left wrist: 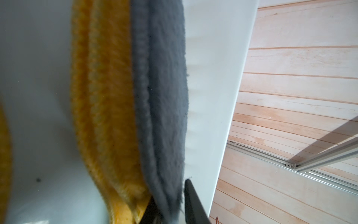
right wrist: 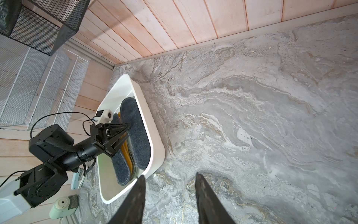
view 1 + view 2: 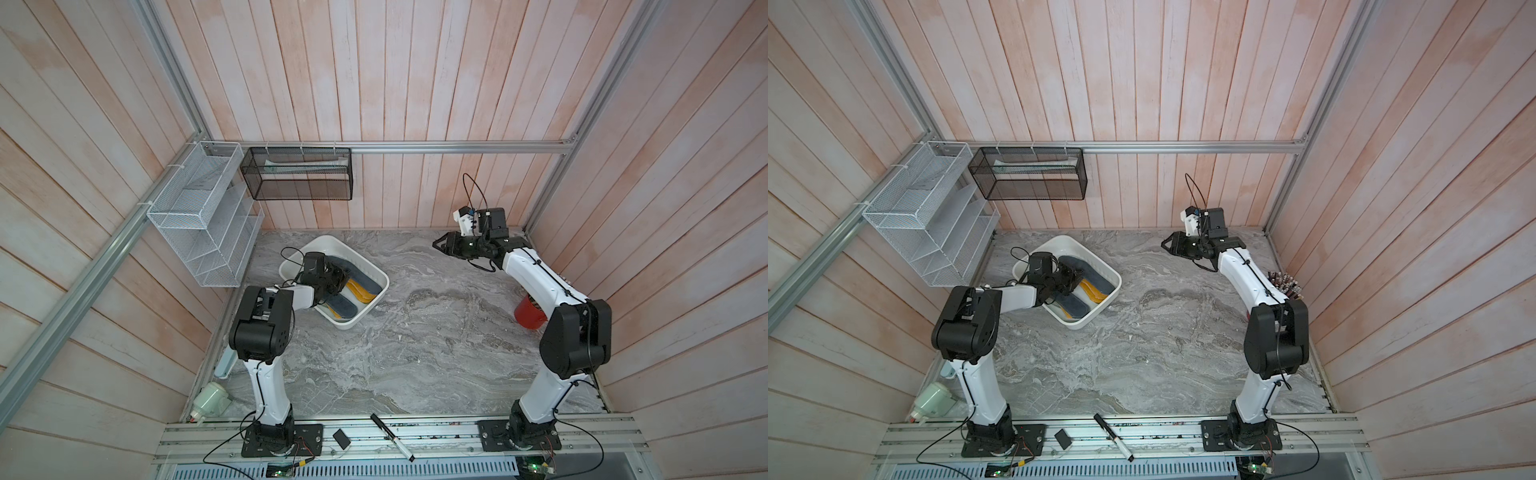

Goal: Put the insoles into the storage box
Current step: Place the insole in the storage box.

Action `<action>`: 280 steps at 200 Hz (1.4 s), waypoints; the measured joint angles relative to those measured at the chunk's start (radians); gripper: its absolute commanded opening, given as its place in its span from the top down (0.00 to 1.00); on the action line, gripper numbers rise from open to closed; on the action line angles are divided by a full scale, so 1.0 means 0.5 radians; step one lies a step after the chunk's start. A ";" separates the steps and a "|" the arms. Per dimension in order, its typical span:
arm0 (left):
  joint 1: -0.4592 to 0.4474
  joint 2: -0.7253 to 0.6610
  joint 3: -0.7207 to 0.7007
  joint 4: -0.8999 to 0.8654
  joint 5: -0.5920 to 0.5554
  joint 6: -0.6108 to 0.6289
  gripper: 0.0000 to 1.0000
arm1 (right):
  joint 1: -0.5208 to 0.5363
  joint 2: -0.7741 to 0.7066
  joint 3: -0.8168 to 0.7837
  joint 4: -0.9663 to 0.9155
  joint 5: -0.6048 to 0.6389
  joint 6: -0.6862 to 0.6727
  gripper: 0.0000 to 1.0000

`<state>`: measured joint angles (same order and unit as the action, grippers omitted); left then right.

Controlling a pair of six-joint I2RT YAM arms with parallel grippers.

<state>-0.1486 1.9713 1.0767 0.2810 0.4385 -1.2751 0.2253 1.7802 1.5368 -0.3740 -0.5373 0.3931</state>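
Inside the storage box (image 3: 370,309), rear left of the marble top (image 3: 436,353), skewed to the walls: two dark grey insoles (image 2: 135,124), with orange insoles (image 3: 360,291) on edge between them. Cannot count the stack; pale ones not clearly made out. No insole in sight on the marble in both top views, so looks near done, with probably the last one at drop-off.

Left gripper (image 3: 340,279) down inside the box, fingers (image 1: 191,201) either side of a dark grey insole's edge, narrow gap. Cannot tell whether pinching or letting go. Left to do, by my read: release and lift out clear of the rim.

Right gripper (image 2: 170,174) well apart from the box, above bare marble, jaws spread, nothing between.

Around:
- white wire rack (image 3: 199,224) and black mesh basket (image 3: 297,174) on the walls near the box
- pale flat item in the basket, identity unclear
- red cup (image 3: 530,318) by the right wall, partly hidden by the right arm
- marker (image 3: 390,436) on the front rail

Nothing between the box and either arm. Left wrist hides part of the contents.
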 measured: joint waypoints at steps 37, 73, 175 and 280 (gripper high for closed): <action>0.010 -0.018 0.001 -0.117 -0.019 0.008 0.77 | -0.004 0.000 0.000 0.001 0.000 0.001 0.56; 0.035 -0.061 0.001 -0.171 -0.021 0.015 0.77 | -0.011 0.000 -0.001 0.000 -0.001 0.001 0.55; 0.040 -0.126 0.035 -0.270 -0.049 0.022 0.77 | -0.014 0.000 -0.034 0.007 -0.007 -0.001 0.52; 0.167 -0.251 0.034 -0.330 -0.063 0.057 0.76 | -0.022 0.000 -0.095 0.014 -0.022 -0.001 0.49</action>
<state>-0.0650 1.8458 1.0939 0.1158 0.4072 -1.2465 0.2142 1.7802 1.4891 -0.3672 -0.5484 0.3927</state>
